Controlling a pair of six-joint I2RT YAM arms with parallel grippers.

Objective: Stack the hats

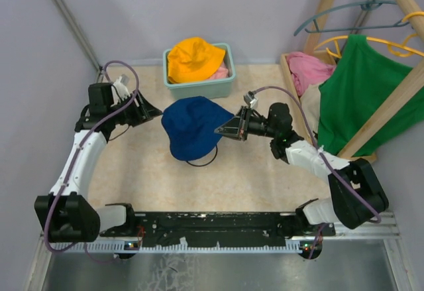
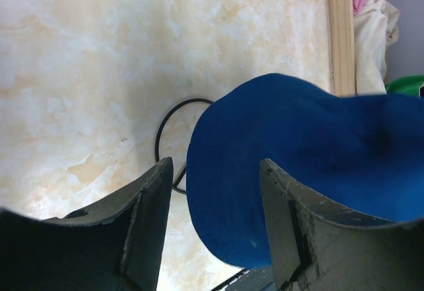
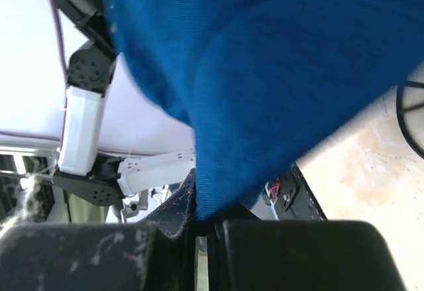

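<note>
R gripper [image 1: 230,126] pinches navy hat [image 1: 192,128] by its brim, midway between near & far edges, L gripper [image 1: 152,112] spread beside it; fabric looks light, floppy, so I'd grab brim hem w/ L.

I count two clear hats: one blue hat [image 1: 192,128] in the middle, one yellow hat [image 1: 193,59] in the one far bin [image 1: 199,89]. On the right are one green shirt [image 1: 354,85] and two hangers: a teal hanger [image 1: 338,12] and a yellow hanger [image 1: 331,39].
</note>
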